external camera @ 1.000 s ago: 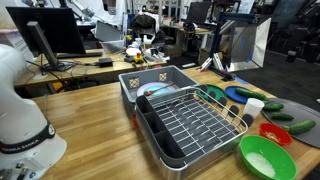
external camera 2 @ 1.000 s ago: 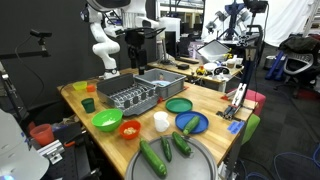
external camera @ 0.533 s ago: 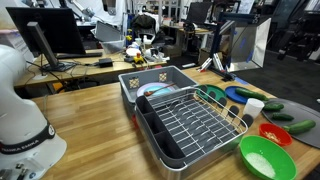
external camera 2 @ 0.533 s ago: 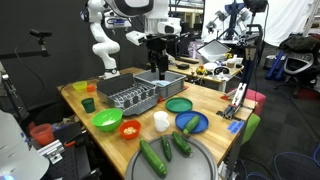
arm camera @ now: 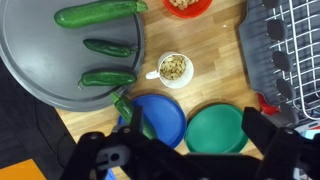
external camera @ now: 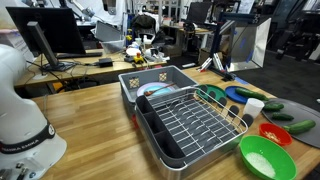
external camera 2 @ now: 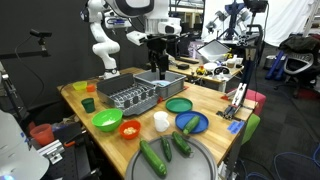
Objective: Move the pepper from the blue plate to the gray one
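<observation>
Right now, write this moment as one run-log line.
gripper open, empty | pepper on blue plate | gray plate holds three vegetables | pepper not yet moved

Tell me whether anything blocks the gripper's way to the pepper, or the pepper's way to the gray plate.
Nothing visible does. The gripper hangs open, high up, with only air down to the pepper on the blue plate. The gray plate lies beside it; three long green vegetables occupy it, with bare rim nearby.
</observation>
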Controlling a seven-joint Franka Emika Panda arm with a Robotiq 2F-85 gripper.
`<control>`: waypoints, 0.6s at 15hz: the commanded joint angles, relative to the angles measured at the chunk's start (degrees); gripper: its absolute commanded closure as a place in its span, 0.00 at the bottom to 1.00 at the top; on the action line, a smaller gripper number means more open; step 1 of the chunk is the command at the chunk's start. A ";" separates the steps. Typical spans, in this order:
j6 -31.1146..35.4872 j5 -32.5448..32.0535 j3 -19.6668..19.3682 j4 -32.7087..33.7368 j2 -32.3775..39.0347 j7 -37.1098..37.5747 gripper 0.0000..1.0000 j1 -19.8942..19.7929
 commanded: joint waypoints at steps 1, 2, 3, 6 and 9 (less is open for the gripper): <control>-0.99 3.76 0.20 1.93 1.83 0.49 0.00 -0.96; -0.15 5.32 0.04 2.49 2.67 1.30 0.00 -1.13; 0.18 6.83 -0.17 3.69 4.26 2.73 0.00 -1.40; 3.52 9.64 -0.49 7.61 10.00 8.08 0.00 -2.41; 5.36 10.01 -1.22 13.33 17.73 16.57 0.00 -3.19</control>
